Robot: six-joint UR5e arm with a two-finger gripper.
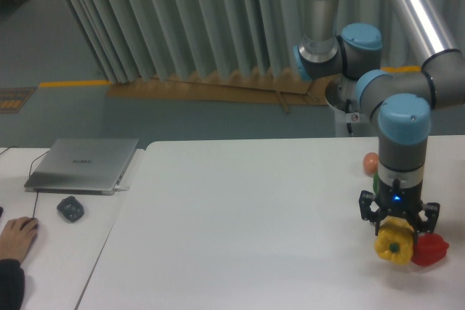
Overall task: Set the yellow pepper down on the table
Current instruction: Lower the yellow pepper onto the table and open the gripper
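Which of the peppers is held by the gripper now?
The yellow pepper: the gripper clasps it from above, while the red pepper lies free beside it.

The arm's wrist hides most of the green pepper point(375, 182) and half of the orange ball point(370, 160) at its 12 o'clock. The yellow pepper point(394, 244) overlaps the red pepper point(429, 249). A person's hand point(16, 238) is cropped at 9 o'clock.

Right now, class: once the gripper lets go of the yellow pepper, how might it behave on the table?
The yellow pepper looks lobed and rounded, so it may rock or roll. Its glossy skin probably slips easily. The red pepper alongside might stop it.
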